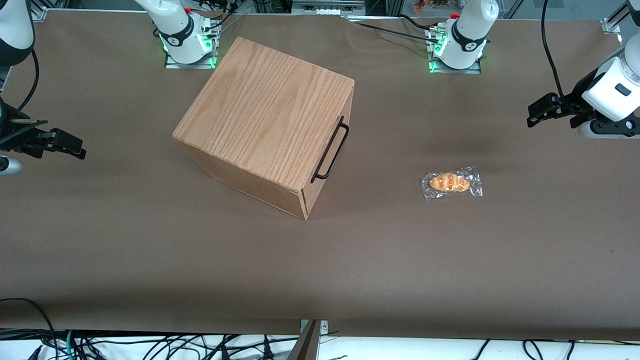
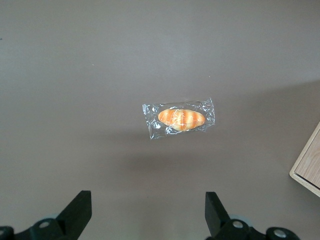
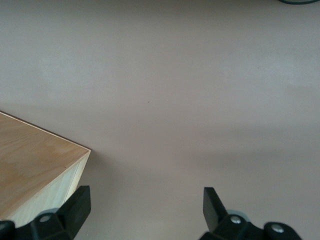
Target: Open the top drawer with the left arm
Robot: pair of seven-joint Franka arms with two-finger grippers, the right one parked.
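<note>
The oak-grain box (image 1: 267, 112) stands on the brown table. Its top drawer (image 1: 334, 167) is shut, on the side facing the working arm's end, and its long black wire handle (image 1: 330, 150) stands out from that face. The left arm (image 1: 612, 92) hangs above the table's working-arm end, well away from the box. Its black gripper (image 1: 534, 116) is open and empty, pointing down at the table. In the left wrist view the gripper (image 2: 148, 200) hovers over the table with its fingers wide apart, and a corner of the box (image 2: 309, 167) shows at the frame edge.
A small bread roll in a clear wrapper (image 1: 451, 183) lies on the table between the box and the left gripper, nearer the front camera than the handle; it also shows in the left wrist view (image 2: 180, 119). The box corner shows in the right wrist view (image 3: 35, 165).
</note>
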